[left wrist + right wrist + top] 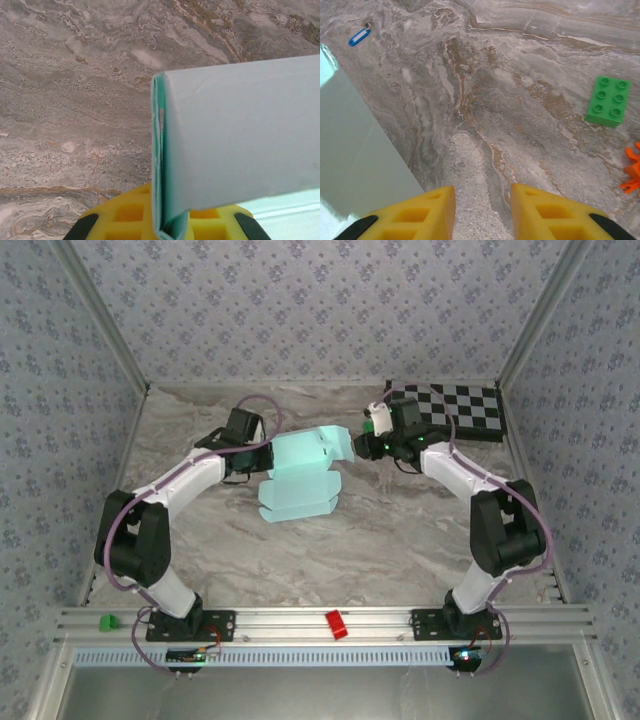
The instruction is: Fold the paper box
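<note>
Paper box [300, 475] clamped by left gripper [170, 225] jaws; right gripper [482, 215] jaws spread apart.

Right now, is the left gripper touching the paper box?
Touching. In the left wrist view the folded edge of the paper box runs down between the yellow fingers of the left gripper, pinched with no visible gap.

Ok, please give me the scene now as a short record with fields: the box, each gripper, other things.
paper box: pale turquoise, partly folded, middle of the table
left gripper: shut on the box's folded edge
right gripper: open, box beside it, not between its fingers
checkerboard: far right corner
green brick: on the table, apart from the box
</note>
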Robot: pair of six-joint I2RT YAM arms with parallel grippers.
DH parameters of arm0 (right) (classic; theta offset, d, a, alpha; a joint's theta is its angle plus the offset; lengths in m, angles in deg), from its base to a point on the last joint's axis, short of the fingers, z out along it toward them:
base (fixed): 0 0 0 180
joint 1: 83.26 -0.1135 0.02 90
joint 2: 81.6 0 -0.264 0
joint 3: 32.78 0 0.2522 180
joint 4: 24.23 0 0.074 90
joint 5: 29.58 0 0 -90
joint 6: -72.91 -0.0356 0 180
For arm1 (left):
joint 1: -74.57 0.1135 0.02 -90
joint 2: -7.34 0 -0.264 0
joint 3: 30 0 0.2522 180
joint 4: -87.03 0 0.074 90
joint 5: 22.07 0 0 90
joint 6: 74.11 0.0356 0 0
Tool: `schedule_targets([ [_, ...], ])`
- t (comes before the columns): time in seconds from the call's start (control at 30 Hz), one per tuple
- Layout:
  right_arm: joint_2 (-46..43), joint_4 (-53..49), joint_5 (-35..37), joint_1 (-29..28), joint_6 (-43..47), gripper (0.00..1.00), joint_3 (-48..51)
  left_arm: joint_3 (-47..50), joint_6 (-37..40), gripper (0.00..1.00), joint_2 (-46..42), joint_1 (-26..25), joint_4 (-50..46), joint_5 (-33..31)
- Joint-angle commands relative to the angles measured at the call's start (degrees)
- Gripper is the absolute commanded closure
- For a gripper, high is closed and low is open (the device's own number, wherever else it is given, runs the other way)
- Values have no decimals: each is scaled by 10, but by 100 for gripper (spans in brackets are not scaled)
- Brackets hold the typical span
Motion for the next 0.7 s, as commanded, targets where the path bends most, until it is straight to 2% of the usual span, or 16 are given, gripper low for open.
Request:
schedule_targets([
  [0.0,13,3,-39,-2,19,65,-26,-18,3,100,-22,3,4,15],
  [0.67,15,0,-139,-41,52,65,-29,-19,-5,100,-13,3,3,14],
])
